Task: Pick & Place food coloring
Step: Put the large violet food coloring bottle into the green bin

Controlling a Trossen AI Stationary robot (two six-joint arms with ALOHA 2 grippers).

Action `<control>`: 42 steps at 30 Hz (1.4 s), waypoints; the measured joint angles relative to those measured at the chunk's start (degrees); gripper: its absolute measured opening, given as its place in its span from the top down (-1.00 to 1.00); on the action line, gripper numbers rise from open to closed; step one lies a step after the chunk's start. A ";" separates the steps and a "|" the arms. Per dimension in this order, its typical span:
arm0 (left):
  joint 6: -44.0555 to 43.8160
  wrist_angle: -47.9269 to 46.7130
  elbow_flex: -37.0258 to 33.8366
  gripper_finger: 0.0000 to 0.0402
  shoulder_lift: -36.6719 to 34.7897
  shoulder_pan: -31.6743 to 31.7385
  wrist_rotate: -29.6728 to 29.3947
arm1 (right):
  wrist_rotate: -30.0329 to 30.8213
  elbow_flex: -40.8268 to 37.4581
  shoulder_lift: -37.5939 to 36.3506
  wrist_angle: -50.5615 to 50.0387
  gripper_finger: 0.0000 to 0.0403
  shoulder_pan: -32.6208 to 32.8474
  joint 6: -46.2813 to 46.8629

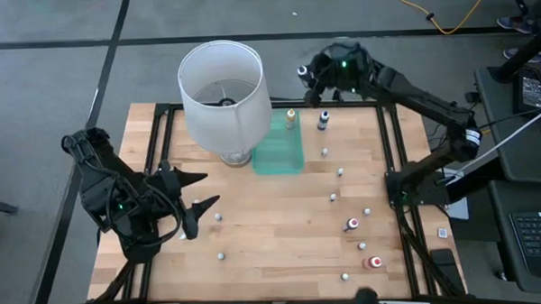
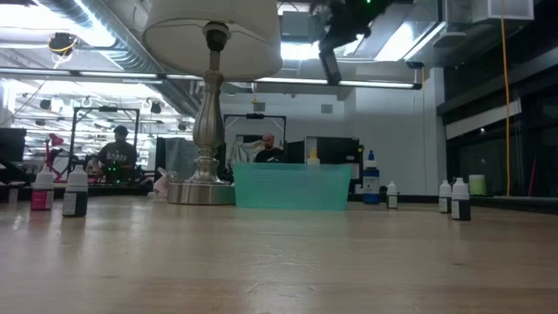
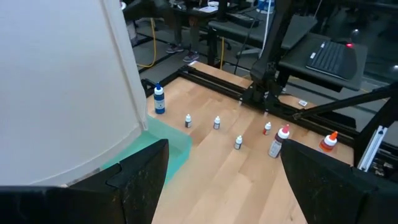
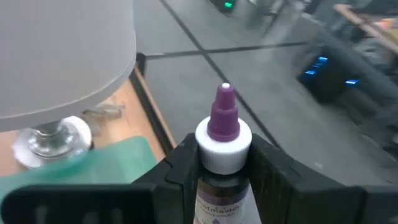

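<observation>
The food coloring bottle (image 4: pixel 222 140) in play has a white collar cap with a purple nozzle tip above a dark labelled body. The right pincer (image 4: pixel 221 165) pinches it by the neck, raised just beyond the far end of the green tray (image 1: pixel 278 147). Left of the lampshade (image 1: pixel 223 89), the left pincer (image 1: pixel 198 192) is spread wide and empty.

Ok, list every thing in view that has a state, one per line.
Right hand: shut on the purple-tipped bottle, raised above the table's far edge.
Purple-tipped bottle: upright, capped, held off the table.
Left hand: open, empty, over the table's left side.
Green tray: flat on the table beside the lamp.
Lamp: standing upright.
Blue bottle: upright on the table.
Red bottle: standing, capped.
</observation>
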 joint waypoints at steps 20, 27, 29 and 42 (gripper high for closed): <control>-3.23 -2.77 0.00 -0.50 0.06 0.61 -1.51 | -25.33 -0.02 20.00 12.48 0.43 -7.20 -0.61; -6.05 -5.26 0.00 -0.50 0.06 0.61 -1.56 | -27.93 -0.02 23.53 13.63 0.43 -7.22 -0.29; -6.38 -5.55 0.00 -0.50 0.06 0.61 -1.70 | -28.62 -0.02 24.33 13.81 0.43 -7.22 -0.26; -7.50 -6.43 0.00 -0.50 0.08 0.61 -2.78 | -32.68 -0.03 27.43 16.53 0.43 -7.33 0.52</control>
